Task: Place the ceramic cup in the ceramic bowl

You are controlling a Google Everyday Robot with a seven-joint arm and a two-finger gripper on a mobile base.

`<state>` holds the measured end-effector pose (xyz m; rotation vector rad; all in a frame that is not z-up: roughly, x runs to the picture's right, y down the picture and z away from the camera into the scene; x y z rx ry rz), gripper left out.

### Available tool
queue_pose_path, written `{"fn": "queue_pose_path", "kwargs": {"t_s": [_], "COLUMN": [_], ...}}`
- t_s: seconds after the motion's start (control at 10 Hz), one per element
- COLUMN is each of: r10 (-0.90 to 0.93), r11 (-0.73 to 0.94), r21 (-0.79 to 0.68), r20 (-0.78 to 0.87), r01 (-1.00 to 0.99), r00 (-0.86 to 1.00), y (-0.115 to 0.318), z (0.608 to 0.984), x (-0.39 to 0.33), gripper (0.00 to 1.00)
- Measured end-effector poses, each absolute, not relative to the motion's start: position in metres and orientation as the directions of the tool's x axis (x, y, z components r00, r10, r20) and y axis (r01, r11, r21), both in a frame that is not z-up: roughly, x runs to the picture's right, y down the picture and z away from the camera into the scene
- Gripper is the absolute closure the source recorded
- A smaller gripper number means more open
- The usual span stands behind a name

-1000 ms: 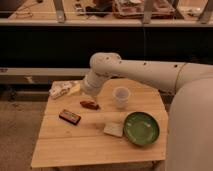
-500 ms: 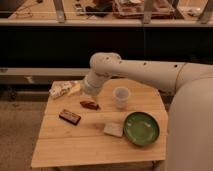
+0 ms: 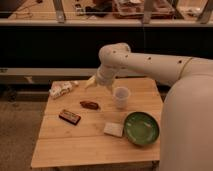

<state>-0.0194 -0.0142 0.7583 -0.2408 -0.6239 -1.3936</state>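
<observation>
The ceramic cup [image 3: 121, 96] is a small plain white cup standing upright on the wooden table [image 3: 75, 147], right of centre. The ceramic bowl [image 3: 141, 128] is wide, green inside, and stands near the table's front right corner, just in front of the cup. My gripper [image 3: 91, 82] hangs at the end of the white arm above the table's back edge, left of the cup and apart from it. It holds nothing that I can see.
A pale rectangular block [image 3: 113, 129] lies just left of the bowl. A brown oblong item [image 3: 90, 104] and a dark bar [image 3: 70, 116] lie left of centre. A white crumpled packet [image 3: 61, 89] sits at the back left corner. A dark counter runs behind the table.
</observation>
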Motion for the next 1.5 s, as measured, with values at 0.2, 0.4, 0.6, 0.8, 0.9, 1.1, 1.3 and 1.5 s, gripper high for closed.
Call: {"fn": "queue_pose_path", "kwargs": {"t_s": [0.2, 0.4, 0.6, 0.8, 0.9, 1.1, 1.3, 1.5], "r10": [-0.847, -0.834, -0.817, -0.81, -0.815, -0.828, -0.826, -0.814], "r11": [0.154, 0.12, 0.124, 0.142, 0.143, 0.136, 0.127, 0.127], "r21": [0.157, 0.118, 0.09, 0.074, 0.071, 0.085, 0.107, 0.118], "r20": [0.529, 0.55, 0.575, 0.583, 0.575, 0.557, 0.562, 0.58], "r01": [0.976, 0.986, 0.988, 0.987, 0.987, 0.987, 0.986, 0.985], "r00": [0.048, 0.036, 0.051, 0.073, 0.076, 0.066, 0.046, 0.036], "y": [-0.023, -0.012, 0.002, 0.011, 0.01, 0.006, 0.011, 0.027], "z": [0.766, 0.78, 0.794, 0.811, 0.818, 0.832, 0.845, 0.861], "x": [-0.001, 0.01, 0.02, 0.029, 0.035, 0.046, 0.048, 0.057], "gripper": [0.2, 0.2, 0.2, 0.2, 0.2, 0.2, 0.2, 0.24]}}
